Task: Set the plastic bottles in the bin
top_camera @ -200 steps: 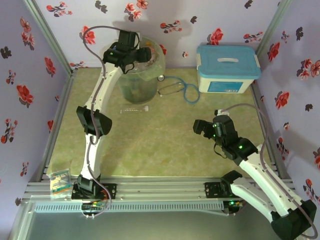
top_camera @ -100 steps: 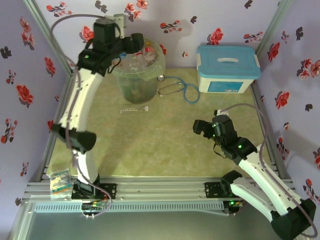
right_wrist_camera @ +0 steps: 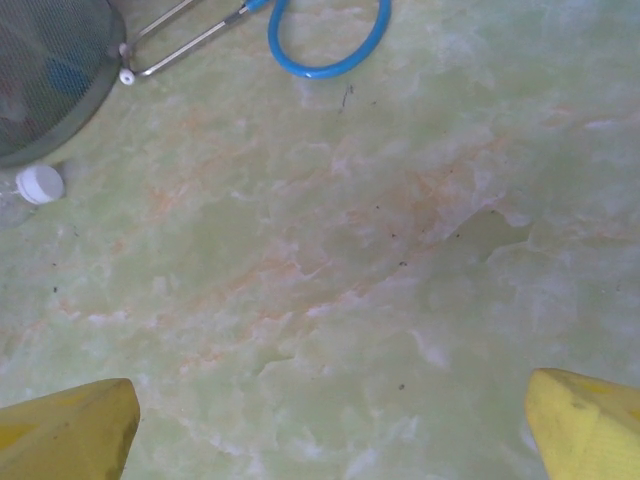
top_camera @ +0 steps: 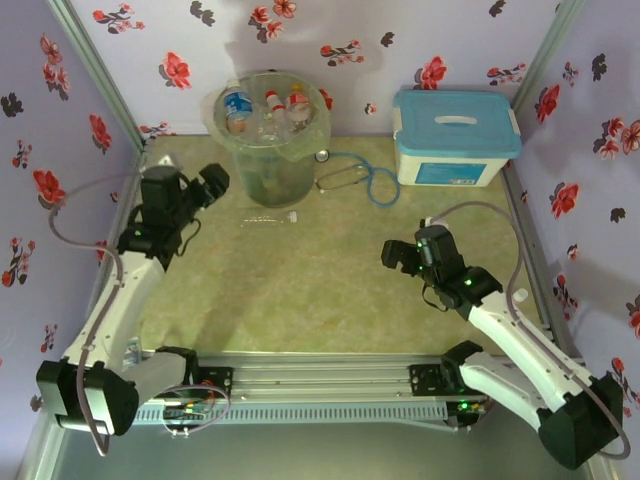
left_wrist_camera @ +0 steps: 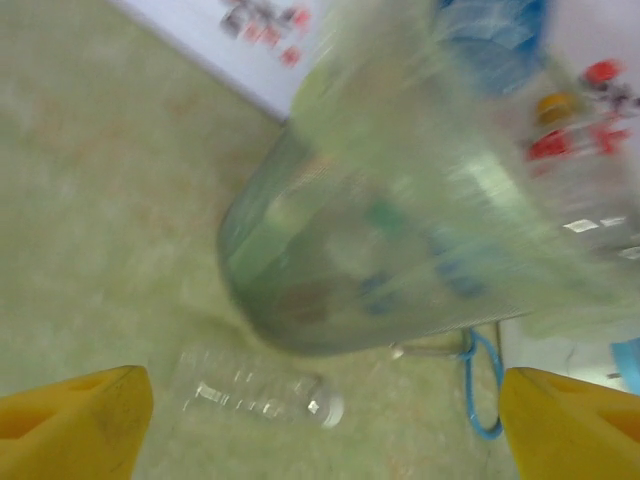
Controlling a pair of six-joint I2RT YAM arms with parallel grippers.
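The bin (top_camera: 268, 165) stands at the back of the table with several plastic bottles (top_camera: 266, 108) heaped to its rim. One clear bottle (top_camera: 270, 216) with a white cap lies on its side on the table just in front of the bin; the left wrist view shows this lying bottle (left_wrist_camera: 262, 392) below the bin's wall (left_wrist_camera: 400, 260). My left gripper (top_camera: 208, 192) hangs left of the bin, open and empty, pointed toward that bottle. My right gripper (top_camera: 400, 256) is open and empty over bare table at the right. In the right wrist view the bottle's cap (right_wrist_camera: 41, 183) sits beside the bin's base (right_wrist_camera: 50, 80).
A stethoscope with blue tubing (top_camera: 372, 182) lies right of the bin. A white box with a light-blue lid (top_camera: 455, 135) stands at the back right. A small packet (top_camera: 118, 362) rests on the near-left rail. Flowered walls close in three sides.
My left arm has come down from over the bin to the table's left side, and its jaws have spread open. More bottles now show at the bin's top. The right arm barely shifted.
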